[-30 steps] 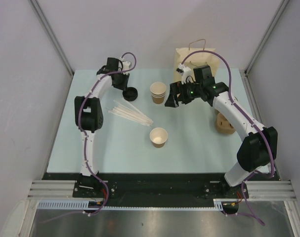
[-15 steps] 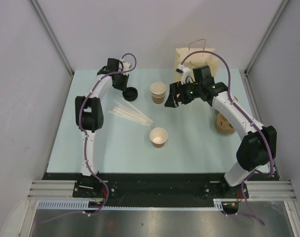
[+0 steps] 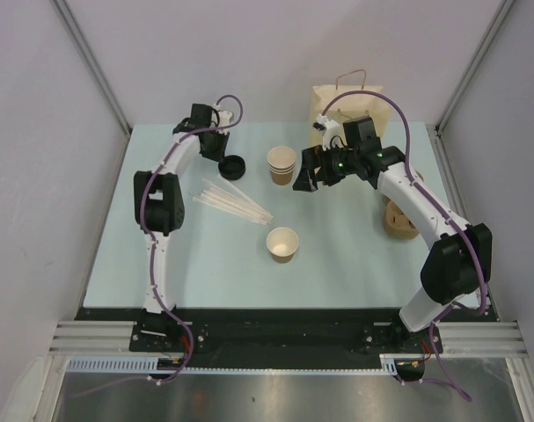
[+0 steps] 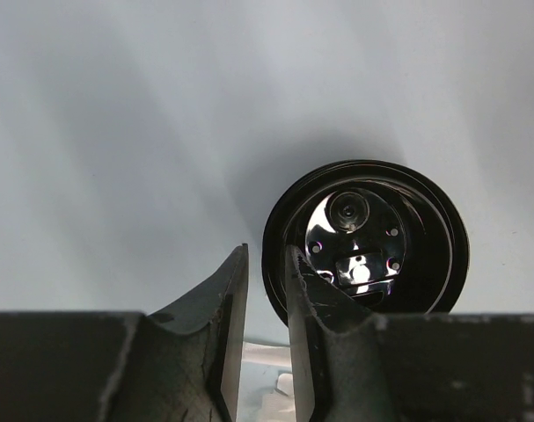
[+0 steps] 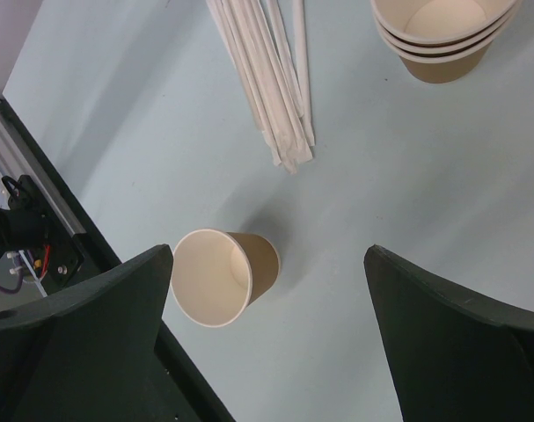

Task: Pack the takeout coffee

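Observation:
No cup with a lid on it is in view. A lone lidless kraft cup (image 3: 282, 243) stands mid-table and also shows in the right wrist view (image 5: 215, 277). A loose black lid (image 3: 233, 165) lies upside down at the far left. In the left wrist view my left gripper (image 4: 267, 255) has its jaws drawn to a narrow gap over the lid's (image 4: 372, 237) left rim, one finger inside it and one outside. In the top view it (image 3: 221, 154) sits at the lid's edge. My right gripper (image 3: 312, 174) hangs wide open and empty (image 5: 268, 255) above the table beside the cup stack.
A stack of lidless brown cups (image 3: 281, 164) stands mid-back, seen also in the right wrist view (image 5: 442, 35). White wrapped straws (image 3: 231, 204) are fanned out left of centre. A handled paper bag (image 3: 350, 101) stands at the back right. A brown cardboard piece (image 3: 398, 220) lies under the right arm.

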`<state>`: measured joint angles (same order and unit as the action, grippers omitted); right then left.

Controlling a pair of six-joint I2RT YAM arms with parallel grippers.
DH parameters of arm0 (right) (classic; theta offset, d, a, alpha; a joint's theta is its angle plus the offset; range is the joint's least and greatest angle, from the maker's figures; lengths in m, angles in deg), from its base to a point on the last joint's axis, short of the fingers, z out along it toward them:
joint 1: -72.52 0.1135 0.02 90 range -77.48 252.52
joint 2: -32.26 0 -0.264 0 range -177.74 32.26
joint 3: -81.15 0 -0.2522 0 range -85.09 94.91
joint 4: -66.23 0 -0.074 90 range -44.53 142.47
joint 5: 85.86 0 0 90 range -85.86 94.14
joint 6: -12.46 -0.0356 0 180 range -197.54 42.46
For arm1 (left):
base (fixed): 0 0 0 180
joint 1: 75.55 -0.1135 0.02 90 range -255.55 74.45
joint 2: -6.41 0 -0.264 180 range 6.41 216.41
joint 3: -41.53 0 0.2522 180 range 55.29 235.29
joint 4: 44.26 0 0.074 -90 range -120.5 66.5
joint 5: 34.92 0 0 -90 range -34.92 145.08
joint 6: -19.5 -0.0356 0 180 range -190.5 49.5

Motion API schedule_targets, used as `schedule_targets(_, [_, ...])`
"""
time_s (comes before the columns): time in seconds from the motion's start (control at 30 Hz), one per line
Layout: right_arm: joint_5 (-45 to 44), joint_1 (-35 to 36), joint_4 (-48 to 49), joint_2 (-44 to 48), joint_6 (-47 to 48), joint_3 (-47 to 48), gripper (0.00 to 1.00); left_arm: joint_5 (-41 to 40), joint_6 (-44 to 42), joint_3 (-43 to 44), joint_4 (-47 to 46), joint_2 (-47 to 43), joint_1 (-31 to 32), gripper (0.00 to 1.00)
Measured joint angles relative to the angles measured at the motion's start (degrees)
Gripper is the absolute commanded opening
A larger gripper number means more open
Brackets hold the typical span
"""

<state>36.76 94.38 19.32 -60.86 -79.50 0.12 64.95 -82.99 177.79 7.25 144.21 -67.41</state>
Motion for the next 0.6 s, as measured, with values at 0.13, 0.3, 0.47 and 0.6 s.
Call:
schedule_targets(0.13, [0.0,0.0,0.0,0.0,0.0,0.0,0.97,-0.42,0.0,0.0,0.0,0.02,0.0,0.24])
schedule_targets(0.3, [0.0,0.0,0.0,0.0,0.0,0.0,0.96,-0.55,-0.02,0.0,0.0,0.04,0.0,0.23])
schedule_targets(0.47, [0.0,0.0,0.0,0.0,0.0,0.0,0.96,-0.55,0.0,0.0,0.0,0.15,-0.02,0.23])
schedule_targets(0.6, [0.0,0.0,0.0,-0.15,-0.02,0.0,0.96,-0.55,0.0,0.0,0.0,0.24,-0.02,0.21])
